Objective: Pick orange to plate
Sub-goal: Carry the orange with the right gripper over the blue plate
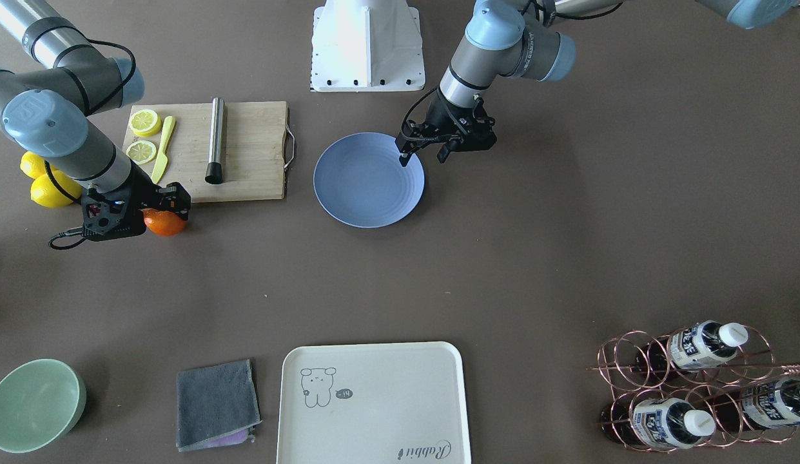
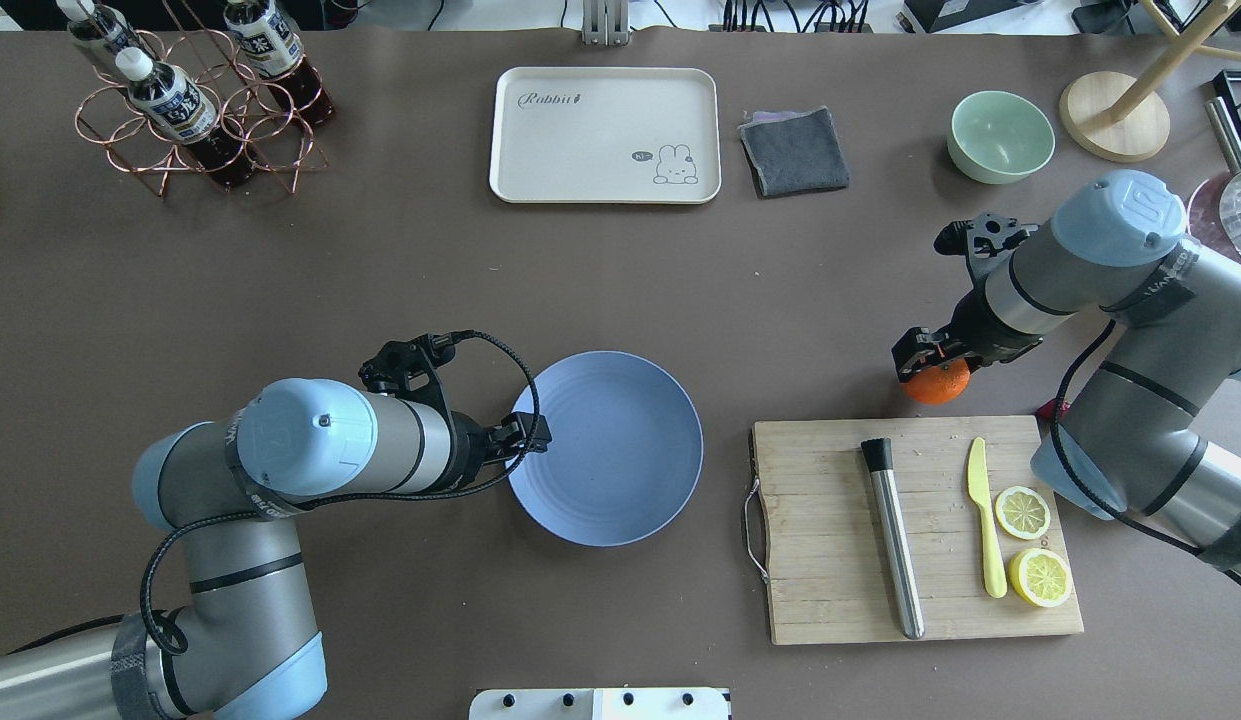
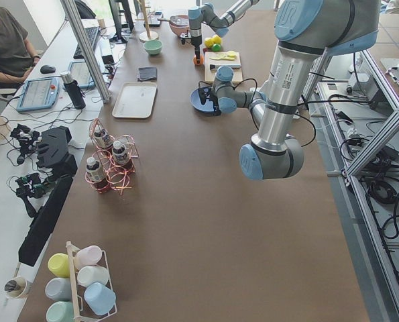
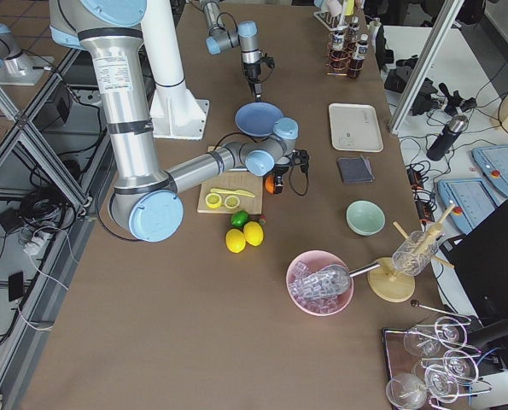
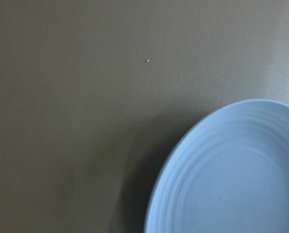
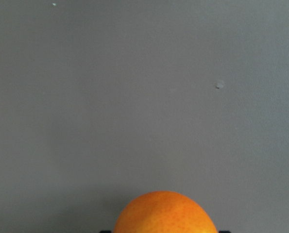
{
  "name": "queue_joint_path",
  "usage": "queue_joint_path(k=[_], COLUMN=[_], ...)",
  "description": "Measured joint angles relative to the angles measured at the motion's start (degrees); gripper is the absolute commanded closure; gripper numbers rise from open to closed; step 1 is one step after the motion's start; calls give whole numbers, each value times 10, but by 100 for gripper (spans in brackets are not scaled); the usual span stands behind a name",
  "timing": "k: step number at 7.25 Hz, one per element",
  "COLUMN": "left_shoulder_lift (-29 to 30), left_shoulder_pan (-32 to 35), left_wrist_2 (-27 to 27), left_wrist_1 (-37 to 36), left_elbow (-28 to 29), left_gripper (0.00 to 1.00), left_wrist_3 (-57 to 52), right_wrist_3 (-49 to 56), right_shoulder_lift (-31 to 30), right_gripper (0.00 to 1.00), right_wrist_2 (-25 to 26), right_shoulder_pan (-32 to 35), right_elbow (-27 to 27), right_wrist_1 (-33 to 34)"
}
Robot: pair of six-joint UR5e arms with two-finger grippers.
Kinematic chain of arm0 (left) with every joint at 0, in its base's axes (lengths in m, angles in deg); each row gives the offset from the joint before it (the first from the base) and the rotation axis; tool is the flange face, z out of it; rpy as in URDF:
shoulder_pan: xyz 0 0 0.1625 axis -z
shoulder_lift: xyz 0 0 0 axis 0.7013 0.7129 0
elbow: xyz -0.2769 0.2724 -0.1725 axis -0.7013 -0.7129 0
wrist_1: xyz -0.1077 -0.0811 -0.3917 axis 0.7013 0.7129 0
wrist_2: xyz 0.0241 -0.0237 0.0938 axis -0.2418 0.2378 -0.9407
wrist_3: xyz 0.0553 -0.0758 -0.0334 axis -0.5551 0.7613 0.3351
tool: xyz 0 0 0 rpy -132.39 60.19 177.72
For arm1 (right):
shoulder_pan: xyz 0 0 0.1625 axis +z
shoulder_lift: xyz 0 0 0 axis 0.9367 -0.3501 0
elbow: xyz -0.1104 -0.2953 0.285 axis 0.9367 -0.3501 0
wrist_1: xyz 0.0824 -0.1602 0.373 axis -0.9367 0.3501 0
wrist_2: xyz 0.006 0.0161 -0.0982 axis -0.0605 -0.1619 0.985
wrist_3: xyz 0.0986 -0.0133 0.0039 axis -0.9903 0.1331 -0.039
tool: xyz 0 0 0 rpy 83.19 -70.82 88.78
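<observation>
Between the fingers of right gripper (image 2: 928, 365): small round bright-skinned orange (image 2: 936, 385), low over brown tabletop (image 2: 380, 280), just off far edge of pale wooden cutting board (image 2: 830, 520), which lies robot-side of the gripper. Wrist view shows dark fingertips against both flanks of fruit, so it reads as a pinch on the orange, jaws drawn in to its width. Can't tell if it's lifted or resting on table. Grip comes from above, prob. so fruit can't roll & fingers clear the board edge. Round shallow periwinkle-blue plate (image 2: 620, 470) sits well apart from that gripper, toward robot's left, past the board; orange not on it yet. Left gripper (image 1: 425, 154) hangs over plate's rim, fingers spread, holding nothing. Looks parked, poss. to steady plate, unsure. Step in hand, my guess: grasp made, lift + carry to plate to come. Risk: round fruit may slip in a 2-finger pinch.
</observation>
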Motion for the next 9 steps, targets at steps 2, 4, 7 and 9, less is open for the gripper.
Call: queue_joint_path(k=[2, 4, 7, 9], left_shoulder_lift=[-15, -74, -129, -137], left_shoulder_pan=[5, 28, 71, 81], left_wrist_2=[8, 21, 45, 55], left_wrist_1=[1, 2, 7, 8], left_elbow=[-25, -65, -80, -77], left_gripper=[4, 4, 3, 3], left_wrist_3=[-2, -21, -80, -91], right_wrist_3=[-58, -166, -275, -298], right_shoulder_lift=[34, 111, 240, 280], right_gripper=[100, 100, 100, 100], right_wrist_2=[-1, 43, 136, 170], right_shoulder_pan=[-7, -73, -172, -208], right_elbow=[58, 66, -7, -57], right_wrist_1=[42, 69, 99, 95])
